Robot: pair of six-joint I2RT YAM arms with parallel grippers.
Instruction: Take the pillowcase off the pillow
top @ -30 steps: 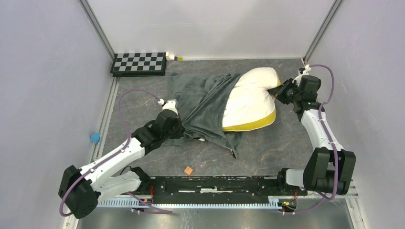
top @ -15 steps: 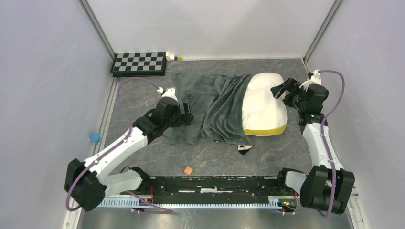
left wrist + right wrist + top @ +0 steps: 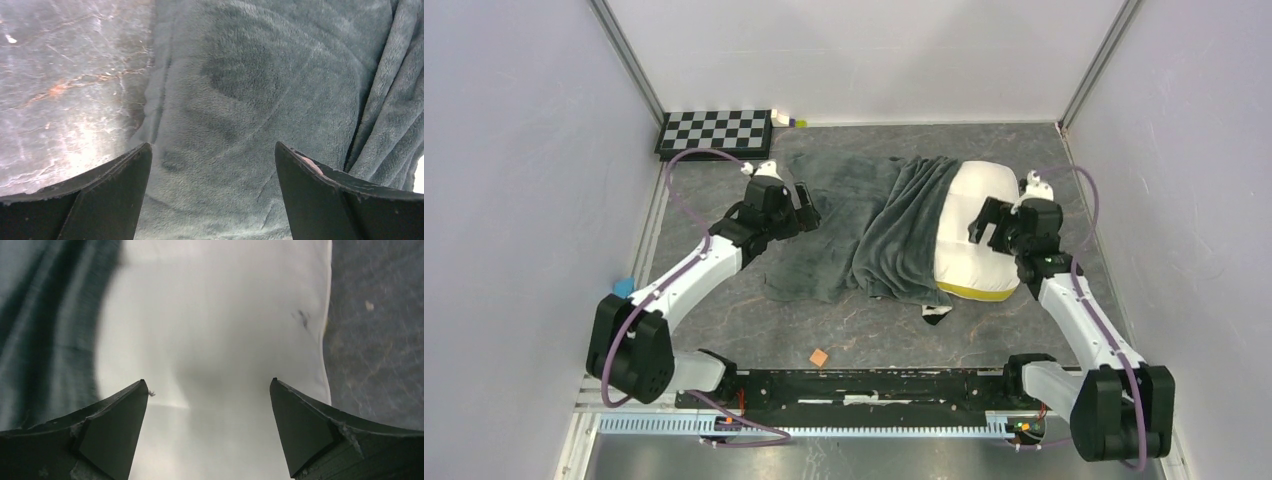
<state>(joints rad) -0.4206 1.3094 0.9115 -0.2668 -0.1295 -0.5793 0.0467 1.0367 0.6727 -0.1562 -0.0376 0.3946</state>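
The left gripper [image 3: 212, 150] gapes wide and empty above the pillowcase [image 3: 894, 235], near its left edge — the right gripper [image 3: 209, 385] likewise over the pillow [image 3: 979, 215]. A checkerboard [image 3: 716, 132] sits in the far-left corner.

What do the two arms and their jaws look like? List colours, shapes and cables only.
The left arm and right arm match: white shell links between bulky black joint housings. A purple cable loops off the left wrist, another off the right. The jaws are dark, flat, pointed wedges with scuffed, chipped edges. No markings show.
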